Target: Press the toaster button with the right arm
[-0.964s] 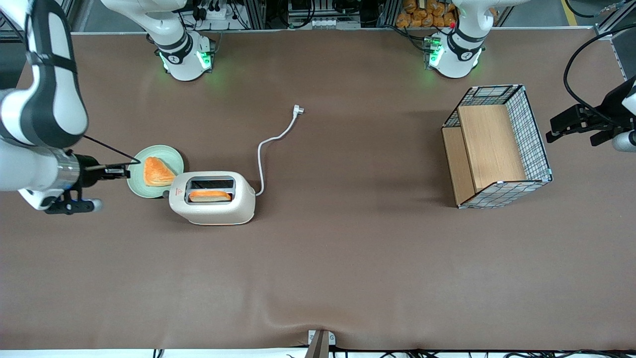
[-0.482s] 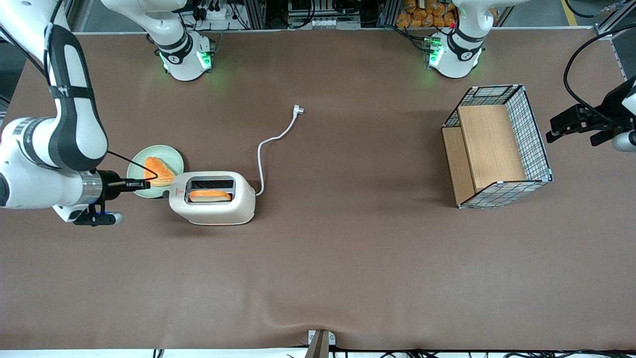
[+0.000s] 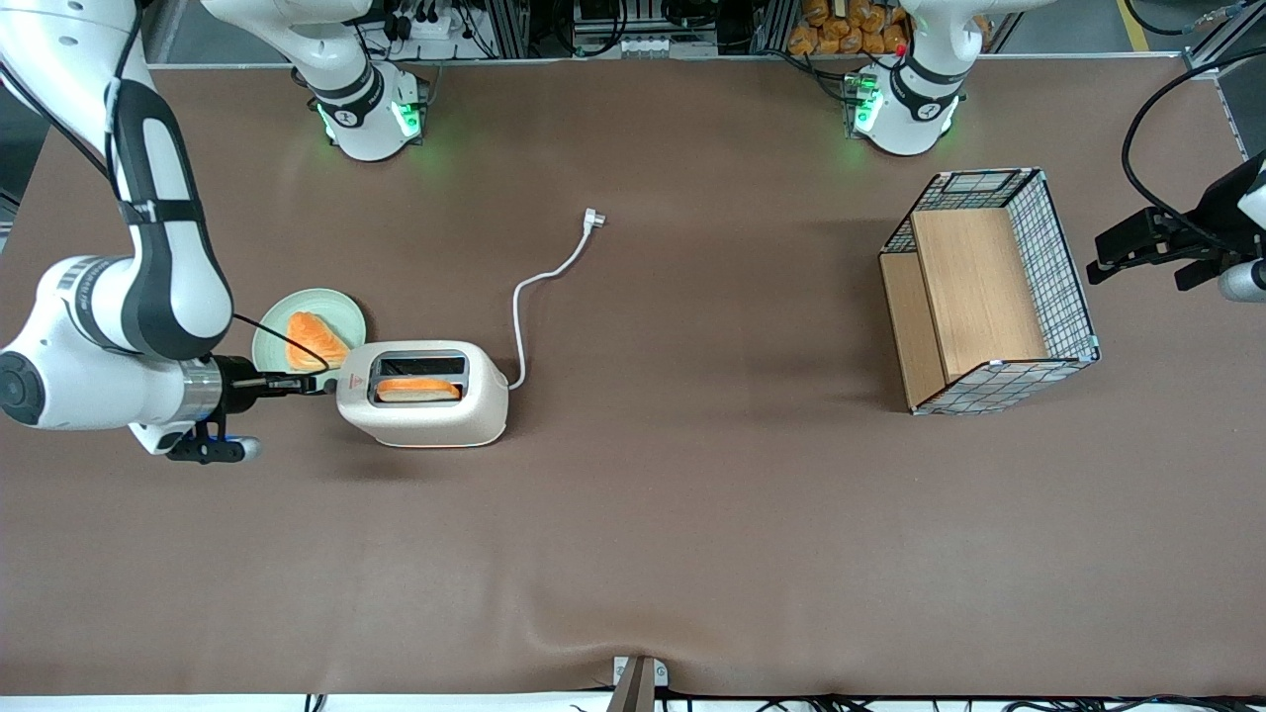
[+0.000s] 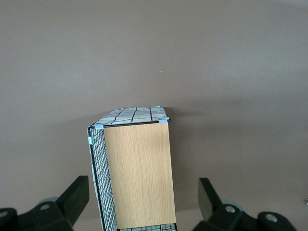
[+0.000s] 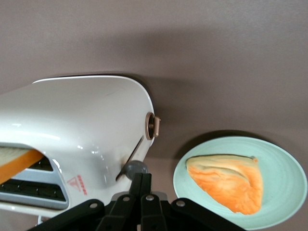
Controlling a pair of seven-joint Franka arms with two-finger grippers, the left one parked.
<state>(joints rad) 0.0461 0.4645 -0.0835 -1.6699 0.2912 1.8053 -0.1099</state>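
The cream-white two-slot toaster (image 3: 423,394) stands on the brown table with an orange toast slice (image 3: 417,390) in the slot nearer the front camera. Its white cord (image 3: 529,297) trails away toward the arm bases. My right gripper (image 3: 318,382) is shut with nothing held, and its fingertips touch the toaster's end beside the plate. In the right wrist view the shut fingers (image 5: 140,180) rest on the grey lever knob (image 5: 135,168) at the top of the slit in the toaster's end (image 5: 86,125). A round tan knob (image 5: 152,126) sits lower on that end.
A pale green plate (image 3: 269,348) with an orange toast piece (image 3: 313,341) lies beside the toaster, just above my gripper in the front view; it also shows in the right wrist view (image 5: 284,168). A wire basket with wooden panels (image 3: 989,292) stands toward the parked arm's end.
My right arm has swung down and in toward the toaster; the shut gripper moved from over the plate's edge to the toaster's end. The toaster, plate and toast have not moved.
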